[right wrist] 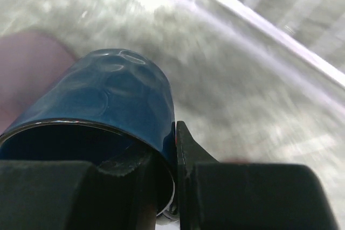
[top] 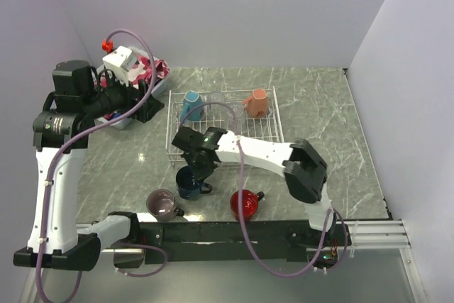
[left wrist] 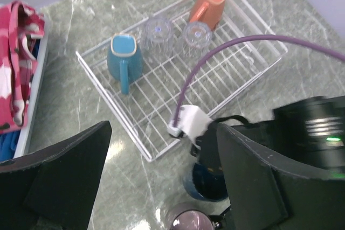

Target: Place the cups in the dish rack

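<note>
My right gripper (right wrist: 161, 144) is shut on the rim of the navy mug (right wrist: 118, 100), one finger inside and one outside its wall. This mug (top: 190, 184) sits just in front of the dish rack (top: 234, 124). In the rack lie a light blue mug (top: 191, 104), a salmon mug (top: 256, 103) and two clear glasses (left wrist: 157, 29) (left wrist: 197, 33). A mauve mug (top: 163, 205) and a red mug (top: 245, 205) stand near the front edge. My left gripper (left wrist: 161, 133) hangs open and holds nothing, left of the rack (left wrist: 161, 95).
A white plastic basket (top: 135, 115) with pink cloth (left wrist: 16, 68) stands at the back left, beside the left arm. A purple cable (top: 227, 115) arcs over the rack from the right arm. Grey walls close in the table at the back and on both sides.
</note>
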`<state>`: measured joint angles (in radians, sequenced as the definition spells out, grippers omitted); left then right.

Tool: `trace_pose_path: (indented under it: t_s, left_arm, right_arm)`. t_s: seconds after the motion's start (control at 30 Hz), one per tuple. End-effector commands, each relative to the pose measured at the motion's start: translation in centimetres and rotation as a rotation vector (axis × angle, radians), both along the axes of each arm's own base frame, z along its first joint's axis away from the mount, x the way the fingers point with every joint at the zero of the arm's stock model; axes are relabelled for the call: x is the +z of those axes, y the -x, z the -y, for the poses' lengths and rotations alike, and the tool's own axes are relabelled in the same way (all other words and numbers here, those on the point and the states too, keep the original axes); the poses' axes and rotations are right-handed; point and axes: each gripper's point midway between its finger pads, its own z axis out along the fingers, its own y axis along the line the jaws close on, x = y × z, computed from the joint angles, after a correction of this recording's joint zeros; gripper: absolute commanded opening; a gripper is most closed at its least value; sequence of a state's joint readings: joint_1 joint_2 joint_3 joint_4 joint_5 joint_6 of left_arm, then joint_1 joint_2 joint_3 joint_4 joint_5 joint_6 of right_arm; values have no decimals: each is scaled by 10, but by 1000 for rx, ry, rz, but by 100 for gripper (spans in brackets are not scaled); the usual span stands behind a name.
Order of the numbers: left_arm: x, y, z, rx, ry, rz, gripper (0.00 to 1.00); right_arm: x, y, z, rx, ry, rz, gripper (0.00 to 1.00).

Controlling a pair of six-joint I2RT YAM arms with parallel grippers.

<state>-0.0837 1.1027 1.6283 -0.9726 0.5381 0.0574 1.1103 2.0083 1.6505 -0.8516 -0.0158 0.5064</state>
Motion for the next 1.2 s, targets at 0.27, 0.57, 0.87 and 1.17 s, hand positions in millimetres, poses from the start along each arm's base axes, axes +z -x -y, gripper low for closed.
trace_pose_path:
  t_s: [0.27, 0.57, 0.87, 1.17]
  left_arm:
    - [104, 6, 33, -150, 211, 238, 89]
    - [119, 53, 75, -511, 454, 47, 88]
    - [69, 88, 83, -733, 598, -318, 85]
    - [39, 74, 107, -645, 606, -354, 84]
  right_arm:
    - [296, -32, 77, -212, -779, 128, 0]
    - [346, -43, 99, -215, -1197, 22, 0]
    - [389, -67, 101, -187, -1443, -23, 0]
    - [399, -87, 91, -204, -1559, -70, 0]
